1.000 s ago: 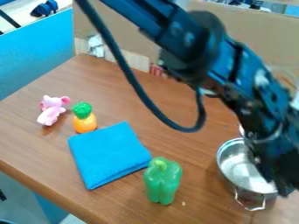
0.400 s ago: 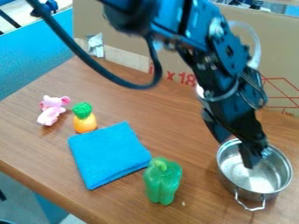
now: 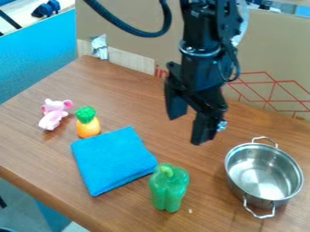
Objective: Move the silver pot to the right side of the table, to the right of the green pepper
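Camera view: The hand (image 3: 187,129), open and empty, its fingers well spread, hangs above the surface (image 3: 124,106) between the blue cloth (image 3: 113,161) and the steel pot (image 3: 262,178). Relative to the preceding frame, it has shifted away from the pot, which stands unmoved.

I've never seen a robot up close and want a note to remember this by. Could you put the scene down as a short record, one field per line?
end effector: black, two fingers spread apart
holding: nothing
position: above the wooden table, in the picture between the blue cloth and the steel pot
steel pot: upright, two looped handles
blue cloth: folded, lying flat
green pepper: upright, near the cloth's corner
small toys: pink animal, orange pineapple with green top
backdrop: cardboard with red print
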